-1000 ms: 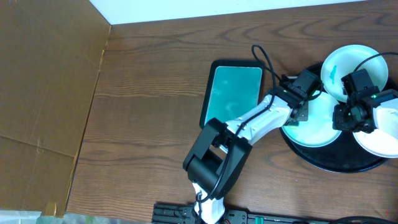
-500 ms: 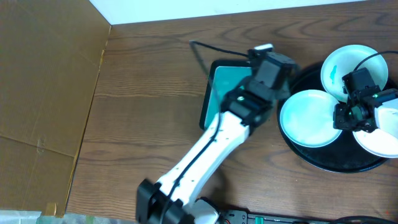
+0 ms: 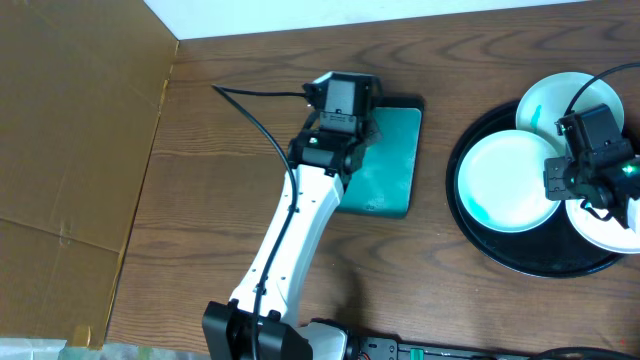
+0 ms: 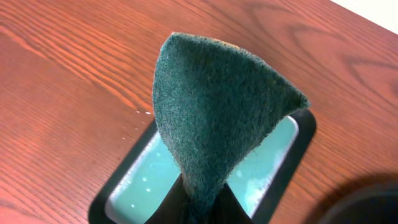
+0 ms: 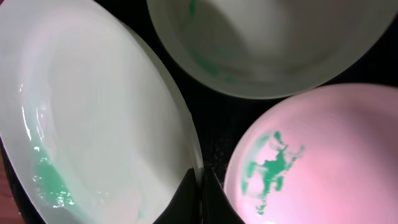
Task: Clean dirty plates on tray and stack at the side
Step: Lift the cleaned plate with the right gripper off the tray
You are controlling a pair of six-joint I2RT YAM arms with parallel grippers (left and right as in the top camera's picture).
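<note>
Plates (image 3: 505,182), 3 in all, white and glossy, lying on the round black tray (image 3: 500,255) at the right end of the surface (image 3: 220,220): left plate (image 5: 93,124), far plate (image 3: 553,100) and right plate (image 3: 612,225), rims crowded close together. Teal smears visible on all 3 from the right wrist view. Right gripper (image 5: 199,193) over the tray, fingers (image 5: 185,204) pinched together on the thin rim of the left plate, on the side nearest the other 2. Left gripper (image 4: 200,202) well apart from the black tray, above the teal rectangular tray (image 3: 395,170), fingers clamped on a dark green scouring pad (image 4: 217,112) folded into a soft cone. Probably stiff, light and shallow, slick where wet, so no hold on the face; best taken at the rim, as now, squarely and deep enough not to pivot out. Material impossible to tell, so worth treating as breakable: lift slowly, tilt little, mind the 2 neighbours just beside the held edge.
</note>
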